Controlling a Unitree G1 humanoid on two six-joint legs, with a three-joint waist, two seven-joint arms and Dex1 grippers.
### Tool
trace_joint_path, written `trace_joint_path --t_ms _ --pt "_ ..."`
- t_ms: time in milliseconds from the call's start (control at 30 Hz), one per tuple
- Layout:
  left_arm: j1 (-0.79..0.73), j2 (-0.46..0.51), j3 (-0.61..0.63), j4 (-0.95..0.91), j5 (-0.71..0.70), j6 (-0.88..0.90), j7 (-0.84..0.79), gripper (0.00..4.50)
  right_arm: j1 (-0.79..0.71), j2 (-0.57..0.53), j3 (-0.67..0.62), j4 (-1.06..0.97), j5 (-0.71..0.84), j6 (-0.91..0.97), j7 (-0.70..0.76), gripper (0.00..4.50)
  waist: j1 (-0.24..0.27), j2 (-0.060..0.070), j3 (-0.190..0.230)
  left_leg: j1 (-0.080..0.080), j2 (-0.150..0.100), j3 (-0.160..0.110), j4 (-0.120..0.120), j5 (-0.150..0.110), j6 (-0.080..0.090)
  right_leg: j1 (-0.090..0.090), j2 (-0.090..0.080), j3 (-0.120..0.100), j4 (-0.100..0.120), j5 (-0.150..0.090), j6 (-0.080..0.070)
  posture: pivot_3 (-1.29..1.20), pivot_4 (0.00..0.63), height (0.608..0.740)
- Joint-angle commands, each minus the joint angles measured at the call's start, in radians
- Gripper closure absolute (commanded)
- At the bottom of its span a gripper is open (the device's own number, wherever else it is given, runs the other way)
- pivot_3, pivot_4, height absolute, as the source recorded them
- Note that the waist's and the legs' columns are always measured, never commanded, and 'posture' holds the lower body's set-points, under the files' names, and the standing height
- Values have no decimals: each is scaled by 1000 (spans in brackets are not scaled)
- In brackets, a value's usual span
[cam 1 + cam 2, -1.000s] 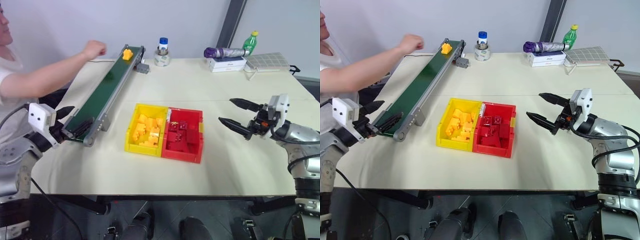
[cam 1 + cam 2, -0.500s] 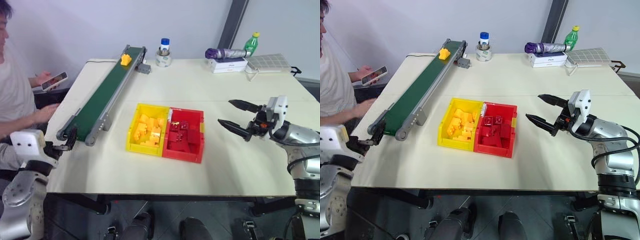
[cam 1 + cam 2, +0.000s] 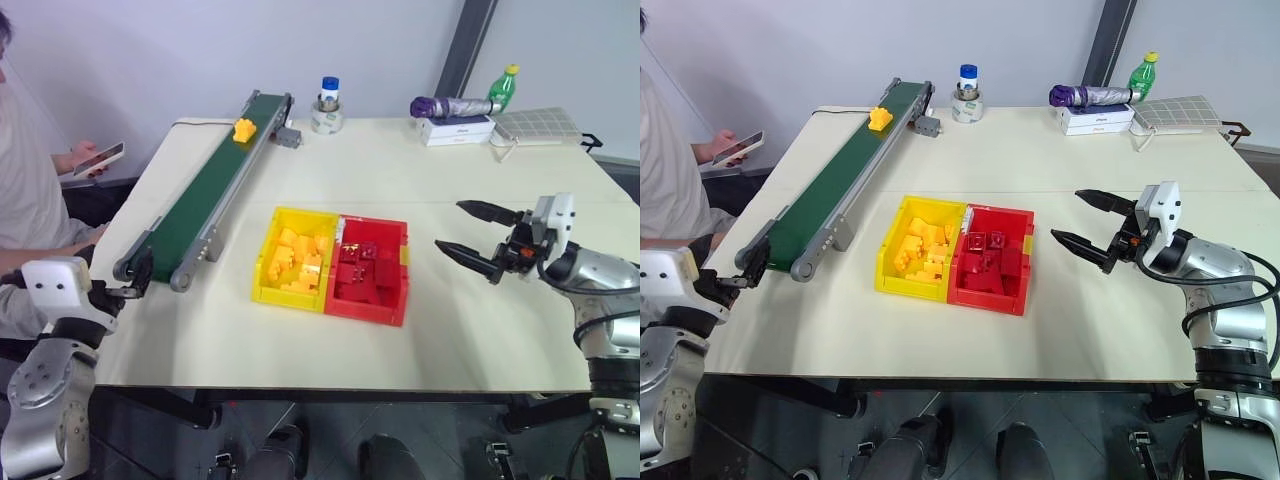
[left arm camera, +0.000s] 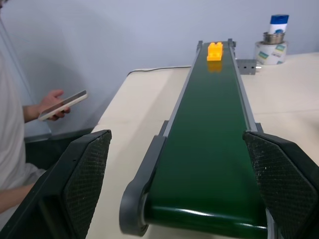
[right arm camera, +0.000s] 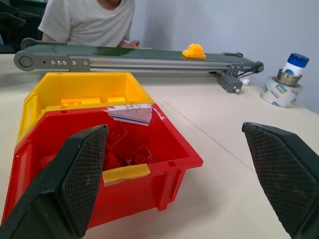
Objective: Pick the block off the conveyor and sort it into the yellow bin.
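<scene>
Yellow-orange studded block (image 4: 215, 51) sits on green conveyor (image 4: 209, 134).

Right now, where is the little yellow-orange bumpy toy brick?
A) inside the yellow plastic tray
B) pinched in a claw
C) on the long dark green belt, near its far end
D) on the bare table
C: the little yellow-orange bumpy toy brick sits on the long dark green belt, near its far end, away from both open claws.
</scene>
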Motion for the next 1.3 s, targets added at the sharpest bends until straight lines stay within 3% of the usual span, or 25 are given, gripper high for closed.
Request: trace_joint_path --t_ms 33,1300 --pt "-13 18 -5 -12 -2 -3 -5 41 -9 0 -16 -7 1 -18 1 0 0 0 0 0 0 0 0 0 0 0 0 0 0 0 0 0 150 740" --pt "-66 41 -50 36 -7 8 -22 41 4 -7 -18 -28 5 -6 16 0 -1 0 0 0 0 0 0 0 0 0 0 0 0 0 0 0 150 740"
